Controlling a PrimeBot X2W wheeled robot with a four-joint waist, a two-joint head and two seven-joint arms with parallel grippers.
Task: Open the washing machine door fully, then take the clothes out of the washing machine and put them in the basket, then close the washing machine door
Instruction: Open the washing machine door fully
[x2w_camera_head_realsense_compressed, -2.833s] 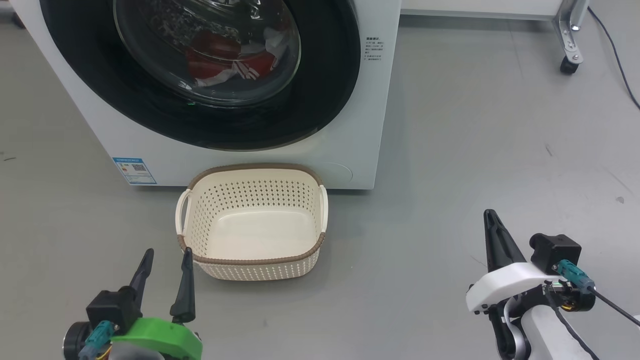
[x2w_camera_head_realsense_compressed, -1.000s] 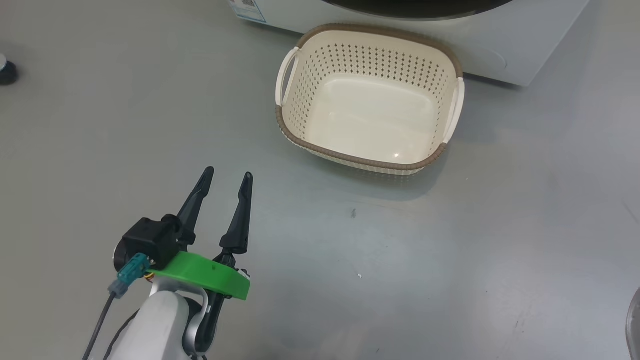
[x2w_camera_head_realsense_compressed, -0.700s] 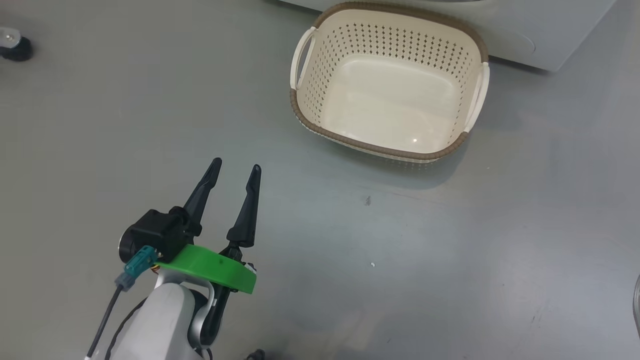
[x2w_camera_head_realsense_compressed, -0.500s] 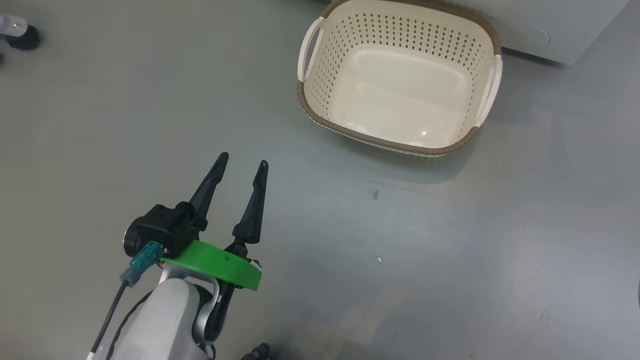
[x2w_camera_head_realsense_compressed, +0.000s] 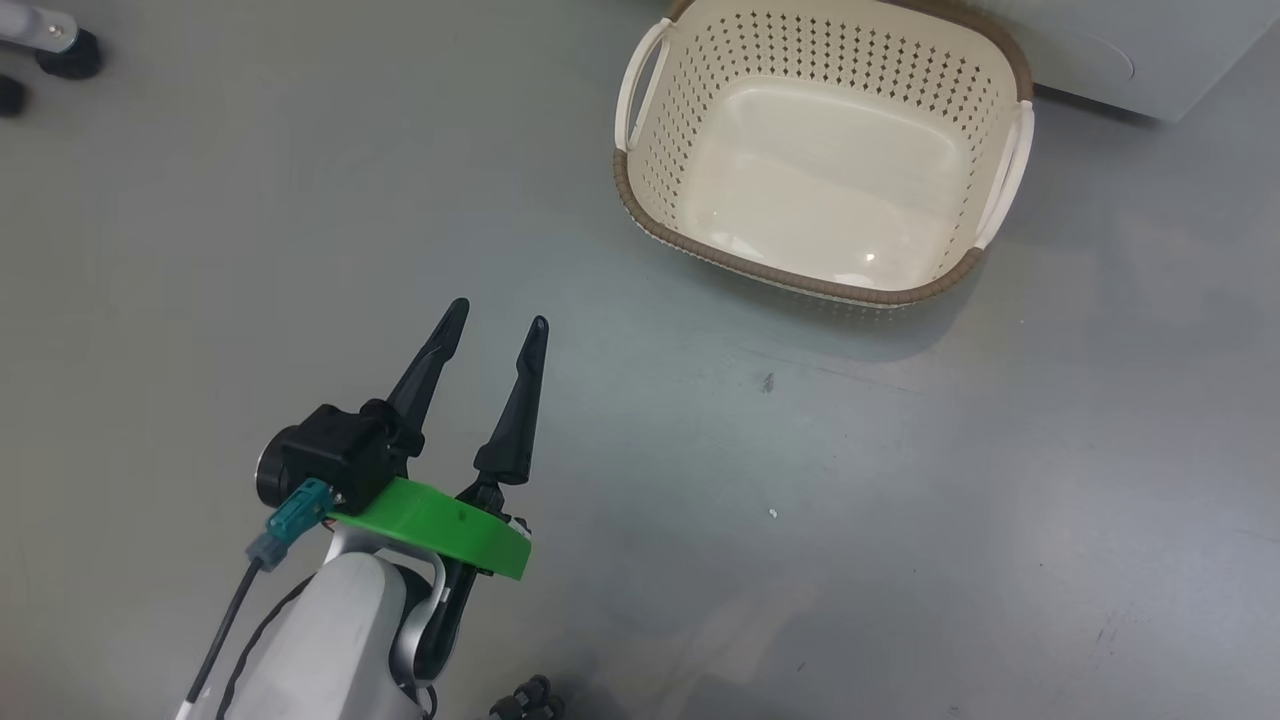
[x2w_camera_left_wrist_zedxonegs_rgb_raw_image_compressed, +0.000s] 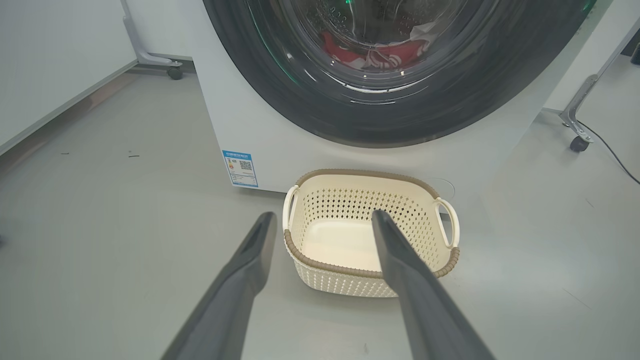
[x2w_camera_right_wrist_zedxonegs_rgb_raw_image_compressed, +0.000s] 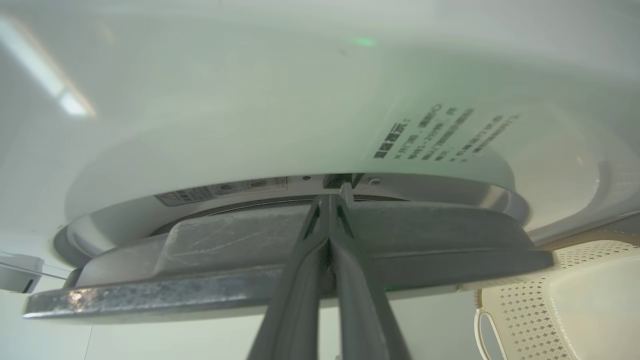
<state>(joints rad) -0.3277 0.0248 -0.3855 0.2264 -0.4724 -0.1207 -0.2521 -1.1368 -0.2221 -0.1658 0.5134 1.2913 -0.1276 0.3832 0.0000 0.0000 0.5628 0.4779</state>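
Head view swinging left, basket (x2w_camera_head_realsense_compressed: 800, 278) drifting upper right. We're wedging closed, empty right hand (x2w_camera_right_wrist_zedxonegs_rgb_raw_image_compressed: 332, 197) at washing machine door (x2w_camera_left_wrist_zedxonegs_rgb_raw_image_compressed: 450, 100) edge; left hand (x2w_camera_head_realsense_compressed: 500, 312) wide open, empty. Door stiff, glossy, so pulling at rim. Soft clothes (x2w_camera_left_wrist_zedxonegs_rgb_raw_image_compressed: 370, 52) inside drum.

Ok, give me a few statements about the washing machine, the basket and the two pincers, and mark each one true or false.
1. The basket is empty and stands on the floor in front of the washing machine. True.
2. Red clothes show through the door. True.
3. The door is swung fully open. False: it sits across the washing machine's front, with the clothes behind it.
4. The left pincer grips the basket. False: it hangs open above the floor, apart from the basket.
5. The right pincer is shut, its tips at the door's edge. True.
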